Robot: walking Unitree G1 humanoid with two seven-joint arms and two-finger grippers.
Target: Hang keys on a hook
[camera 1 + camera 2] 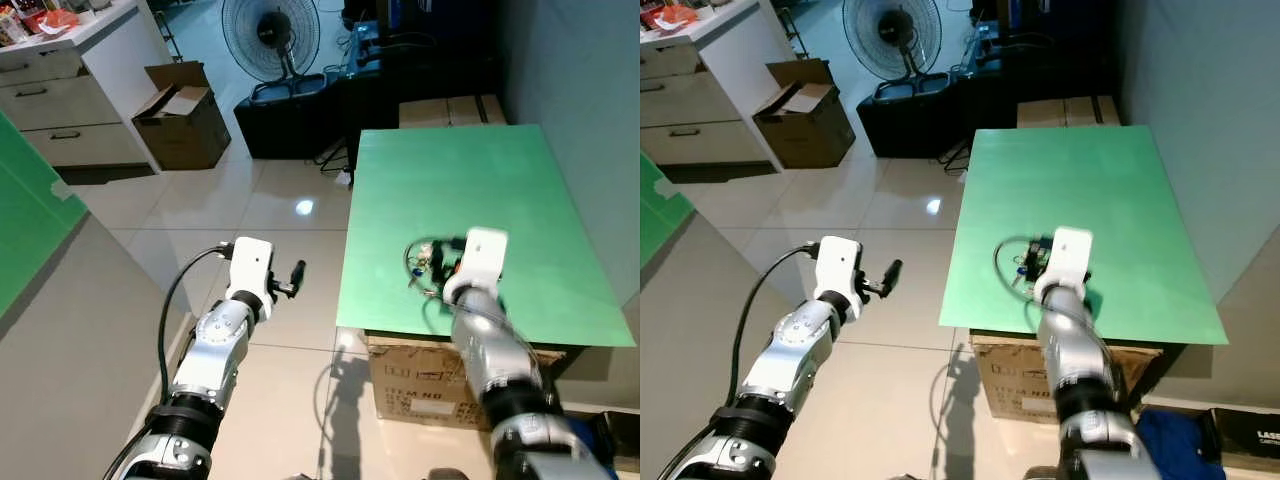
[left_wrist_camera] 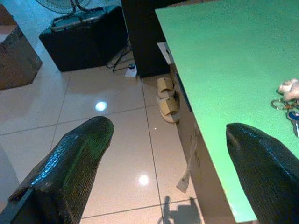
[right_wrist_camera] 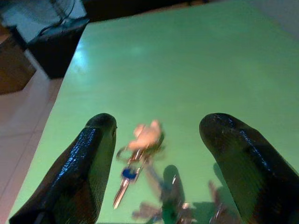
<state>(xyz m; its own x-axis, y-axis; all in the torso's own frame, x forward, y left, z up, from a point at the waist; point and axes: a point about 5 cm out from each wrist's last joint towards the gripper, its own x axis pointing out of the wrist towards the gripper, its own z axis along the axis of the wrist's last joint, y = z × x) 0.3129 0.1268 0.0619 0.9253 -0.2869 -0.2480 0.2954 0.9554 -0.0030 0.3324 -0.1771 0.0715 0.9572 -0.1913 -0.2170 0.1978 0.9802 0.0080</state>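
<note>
A green bench [image 1: 480,180] stands on a cardboard box beside the tiled floor [image 1: 270,200]; a fan [image 1: 270,35] and an open carton [image 1: 180,110] sit farther back; the right tool [image 3: 156,128] hovers low over the bench near its front edge, fingers spread wide, the keys [image 3: 138,156] lying on the green top between them, untouched; the left tool [image 2: 168,135] hangs over the floor beside the bench, fingers also apart, holding nothing.

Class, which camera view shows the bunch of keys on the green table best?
The right wrist view: the keys lie close up between the open right claw. The left wrist view catches them at its edge; in the eye views the right arm partly hides them.
</note>
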